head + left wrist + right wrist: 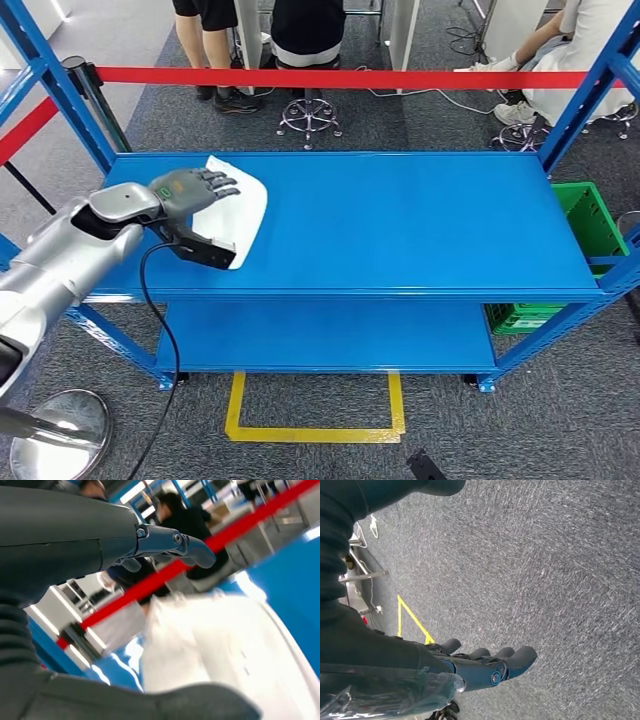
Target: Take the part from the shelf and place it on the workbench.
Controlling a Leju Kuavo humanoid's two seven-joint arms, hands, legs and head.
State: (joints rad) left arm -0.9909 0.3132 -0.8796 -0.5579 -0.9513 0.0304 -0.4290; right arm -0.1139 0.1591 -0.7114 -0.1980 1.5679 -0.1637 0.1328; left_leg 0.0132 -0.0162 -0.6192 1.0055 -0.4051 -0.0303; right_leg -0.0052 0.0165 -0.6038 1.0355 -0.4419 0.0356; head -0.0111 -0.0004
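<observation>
Blue shelf [392,215] fills mid-frame, the white part [240,215] lying flat at its upper left. Left hand [192,195] hovers over it, fingers spread, gripping nothing; right hand [486,665] hangs open. Risk: flat, thin edges may slide away or slip the fingers.

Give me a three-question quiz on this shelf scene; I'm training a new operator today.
1. True or false: the left hand is over the white part.
2. The white part lies on the: A) floor B) top shelf C) green crate.
3. What does the right hand hold?

Key: 1 true; 2 B; 3 nothing, it hangs over grey carpet.
</observation>
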